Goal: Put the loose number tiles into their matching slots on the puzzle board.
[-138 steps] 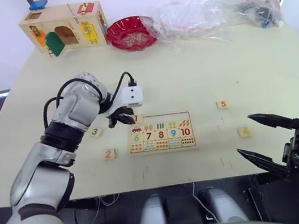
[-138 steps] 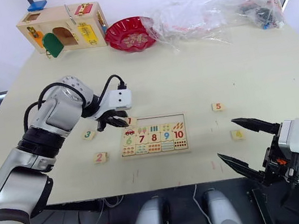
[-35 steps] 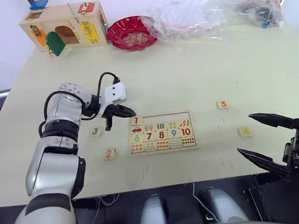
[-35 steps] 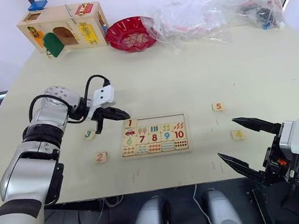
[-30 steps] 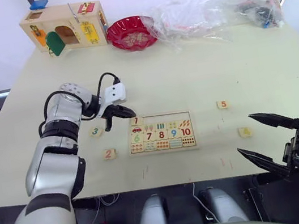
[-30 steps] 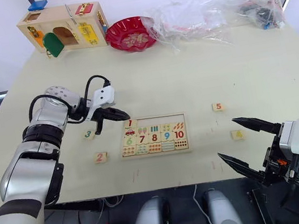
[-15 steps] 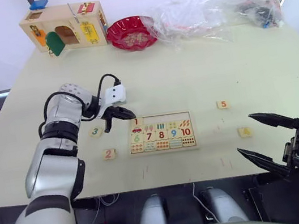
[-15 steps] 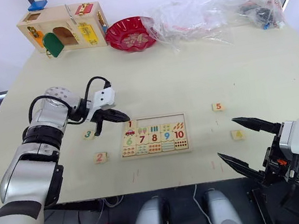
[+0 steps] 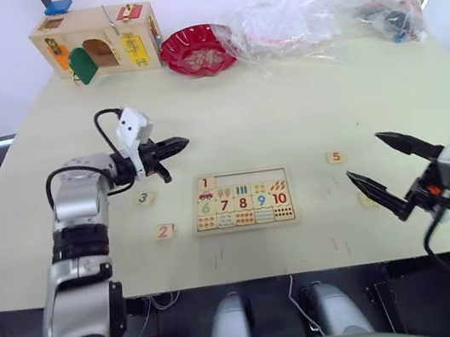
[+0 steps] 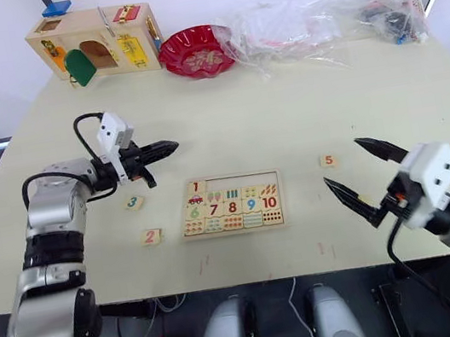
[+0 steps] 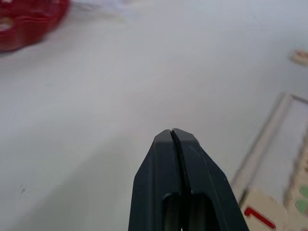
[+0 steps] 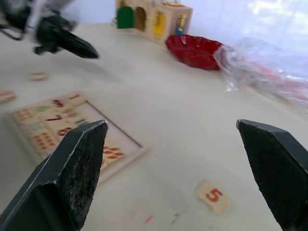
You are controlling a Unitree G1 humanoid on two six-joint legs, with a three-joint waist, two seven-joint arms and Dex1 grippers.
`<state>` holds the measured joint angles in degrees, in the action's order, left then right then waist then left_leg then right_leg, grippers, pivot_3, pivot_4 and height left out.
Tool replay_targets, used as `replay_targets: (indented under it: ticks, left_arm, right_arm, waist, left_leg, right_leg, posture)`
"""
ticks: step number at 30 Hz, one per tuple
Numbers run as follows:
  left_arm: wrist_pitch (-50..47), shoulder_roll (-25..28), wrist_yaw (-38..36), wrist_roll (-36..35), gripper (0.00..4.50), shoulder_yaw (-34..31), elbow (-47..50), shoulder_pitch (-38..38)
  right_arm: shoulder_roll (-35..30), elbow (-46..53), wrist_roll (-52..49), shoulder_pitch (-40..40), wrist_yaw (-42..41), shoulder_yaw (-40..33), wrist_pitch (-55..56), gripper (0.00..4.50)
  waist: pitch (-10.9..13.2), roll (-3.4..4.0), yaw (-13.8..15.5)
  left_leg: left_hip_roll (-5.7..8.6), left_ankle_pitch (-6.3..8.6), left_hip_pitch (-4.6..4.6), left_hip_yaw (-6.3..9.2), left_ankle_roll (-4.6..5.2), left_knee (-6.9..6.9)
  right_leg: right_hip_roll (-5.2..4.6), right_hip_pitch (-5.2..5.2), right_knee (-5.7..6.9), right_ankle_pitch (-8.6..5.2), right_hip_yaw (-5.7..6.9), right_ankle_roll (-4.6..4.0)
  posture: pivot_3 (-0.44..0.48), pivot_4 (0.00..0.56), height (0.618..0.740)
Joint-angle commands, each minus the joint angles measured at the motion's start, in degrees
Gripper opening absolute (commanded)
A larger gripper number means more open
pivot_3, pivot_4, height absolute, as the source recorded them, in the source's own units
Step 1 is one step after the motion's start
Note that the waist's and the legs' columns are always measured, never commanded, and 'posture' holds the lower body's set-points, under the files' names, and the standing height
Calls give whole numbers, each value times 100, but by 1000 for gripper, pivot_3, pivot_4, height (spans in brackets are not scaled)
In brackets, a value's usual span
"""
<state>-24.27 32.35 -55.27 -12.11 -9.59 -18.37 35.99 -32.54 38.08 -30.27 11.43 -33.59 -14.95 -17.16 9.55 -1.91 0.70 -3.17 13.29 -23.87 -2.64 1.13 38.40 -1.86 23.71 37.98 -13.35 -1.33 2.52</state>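
Since earlier, our left gripper (image 9: 178,143) pulled back off the puzzle board (image 9: 241,199) — fingers together, empty. Tile 1 (image 9: 205,183) is seated; 2 (image 9: 164,231), 3 (image 9: 144,198), 5 (image 9: 335,157) are left w/ right gripper (image 9: 376,167) spread wide — 4 hidden.

Tile 4 (image 10: 360,202) mostly hidden behind right gripper (image 10: 359,178) lower finger. Puzzle board (image 11: 276,144) cut by edge in left wrist view. Contents of plastic bags (image 9: 312,20) too unclear to tell.

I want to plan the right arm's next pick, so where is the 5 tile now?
In the left eye view the 5 tile lies loose on the table's right side, apart from the puzzle board and just ahead of the open right tool.
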Motion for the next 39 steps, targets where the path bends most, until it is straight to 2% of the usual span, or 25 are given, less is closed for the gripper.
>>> replay_targets:
  ticks: [1, 4, 8, 10, 14, 15, 16, 19, 22, 23, 24, 31, 39]
  left_arm:
    - [-191, -468, 1407, -334, 31, -741, 1243, -477]
    - [-152, -854, 2363, -207, 31, -968, 1885, -858]
    - [-49, -1209, 3096, -205, 31, -1041, 2474, -1269]
    - [-130, -1296, 3189, -394, 31, -1099, 2711, -1486]
    - [-159, -1081, 2482, -1052, 31, -1164, 3162, -2176]
    - [-79, -991, 2312, -1147, 528, -1176, 3239, -2336]
    - [-26, -901, 2178, -1235, 771, -1224, 3262, -2454]
    - [-23, -644, 1750, -1558, 2153, -1320, 3438, -2930]
    - [-9, -276, 1065, -1935, 3800, -1623, 3521, -3762]
    - [1, -223, 991, -2018, 4239, -1649, 3562, -3917]
    - [51, -176, 914, -2052, 4481, -1714, 3538, -4102]
    - [322, 197, 140, -2217, 4481, -2359, 3102, -5396]
    - [522, 463, -205, -2259, 4481, -2606, 2791, -5836]
  right_arm:
    - [302, -386, 178, -652, 288, 246, 168, 4500]
    - [525, -1001, -65, -1334, 103, 469, 32, 4500]
    - [764, -1913, 55, -2144, -131, 673, 282, 4500]
    - [848, -2350, 115, -2520, -268, 741, 411, 4500]
    - [558, -2719, -74, -2685, -986, 673, 427, 4500]
    - [415, -2747, -80, -2628, -1190, 641, 437, 4500]
    - [310, -2750, -139, -2574, -1342, 590, 397, 4500]
    - [-115, -2789, -355, -2270, -1863, 297, 355, 4500]
    - [-664, -2882, -532, -1616, -2534, -197, 396, 4500]
    - [-755, -2917, -571, -1485, -2657, -291, 430, 4500]
    - [-836, -2928, -628, -1306, -2795, -420, 461, 4500]
    - [-1149, -2809, -856, -20, -3478, -1298, 487, 4500]
    - [-1098, -2780, -888, 702, -3574, -1815, 567, 4500]
  waist:
    - [-1, 1, -2]
    - [-1, 0, -19]
    - [-2, -1, 3]
    - [-2, -1, -2]
    - [-1, 1, 4]
    - [0, 2, 9]
    - [0, 3, 13]
    - [0, 2, 7]
    - [-2, 5, -6]
    - [-1, 6, -6]
    - [-1, 6, -5]
    - [-3, 9, -15]
    - [-7, 17, 8]
  left_leg:
    - [1, 0, 2, -1, 0, -1]
    - [1, 0, 4, -4, 0, 0]
    - [1, 0, 4, -1, 0, -2]
    - [2, 0, 4, -6, 0, -2]
    - [3, 0, 6, -6, 0, -6]
    - [3, 0, 5, -2, 0, -8]
    - [3, 0, 3, 0, -1, -9]
    - [3, 0, 4, -3, -1, -7]
    - [1, 0, 11, -11, -1, -7]
    - [0, 1, 13, -14, -1, -12]
    - [-1, 1, 12, -14, -1, -14]
    - [-7, 2, 16, -14, -2, -12]
    - [-19, 4, 16, -4, -4, -12]
  right_leg:
    - [0, -1, -2, 1, -1, 0]
    - [0, -1, 1, 2, -6, 1]
    - [3, -2, 1, 3, -4, 0]
    - [1, -2, -1, 3, -7, 0]
    - [-2, -2, -1, 3, -6, 0]
    - [-2, -2, -1, 3, -2, 0]
    - [-2, -1, -2, 2, 1, -1]
    - [-4, -2, -5, 2, 0, -1]
    - [-7, -4, -5, -3, -6, -9]
    - [-8, -4, -10, -4, -7, -10]
    - [-9, -3, -11, -5, -7, -12]
    - [-7, -2, -10, -16, -5, -28]
    - [-28, 10, -13, -34, -3, -11]
  posture:
    - [0, 150, 740]
    - [0, 150, 740]
    - [0, 150, 740]
    - [0, 150, 740]
    - [0, 150, 740]
    - [0, 150, 740]
    - [0, 150, 740]
    - [0, 150, 740]
    - [0, 150, 740]
    - [0, 150, 740]
    - [0, 150, 740]
    - [0, 150, 740]
    - [0, 150, 740]
